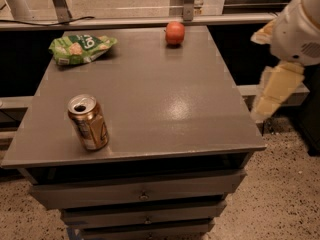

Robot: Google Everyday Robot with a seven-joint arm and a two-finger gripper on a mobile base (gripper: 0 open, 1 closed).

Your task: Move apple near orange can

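The red-orange apple (175,33) sits at the far edge of the grey table (165,109), right of centre. The golden-orange can (88,122) stands upright near the front left corner, its silver top opened. Apple and can are far apart, at diagonally opposite parts of the tabletop. My gripper (272,91) hangs off the right side of the table, below the white arm (300,26), well above the table's right edge and clear of both objects. It holds nothing that I can see.
A green snack bag (80,48) lies at the far left of the table. A metal rail (150,20) runs behind the table's far edge. Drawers (142,194) sit under the tabletop. Speckled floor lies to the right.
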